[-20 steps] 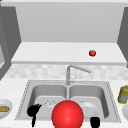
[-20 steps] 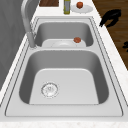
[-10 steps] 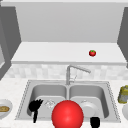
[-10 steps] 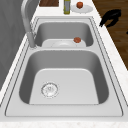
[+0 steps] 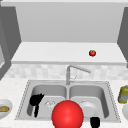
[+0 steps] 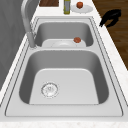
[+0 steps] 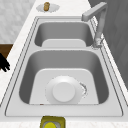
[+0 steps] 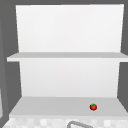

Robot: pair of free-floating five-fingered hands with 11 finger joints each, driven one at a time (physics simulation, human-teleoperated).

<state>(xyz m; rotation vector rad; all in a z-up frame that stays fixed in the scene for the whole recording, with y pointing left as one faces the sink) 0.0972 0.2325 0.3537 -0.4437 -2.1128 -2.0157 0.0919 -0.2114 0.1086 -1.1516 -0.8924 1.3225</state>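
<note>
In the front view my left hand (image 5: 36,101) hangs in front of the left basin with its fingers curled together, holding nothing. My right hand (image 5: 95,122) sits low before the right basin. The left side view shows that hand (image 6: 111,17) off the counter's front edge, fingers loosely relaxed and empty, and it also shows at the edge of the right side view (image 7: 3,63). A large red ball (image 5: 67,115) floats between the hands, before the sink's divider. A white plate (image 7: 63,91) lies in the right basin. A small tomato (image 5: 92,53) rests on the shelf above.
The faucet (image 5: 68,72) rises behind the divider of the double sink (image 5: 110,87). A yellow-green jar (image 5: 123,94) and a plate (image 6: 80,8) carrying a small brown item stand on the right counter. A plate with bread (image 5: 3,108) lies on the left counter. The left basin's drain (image 6: 50,89) is bare.
</note>
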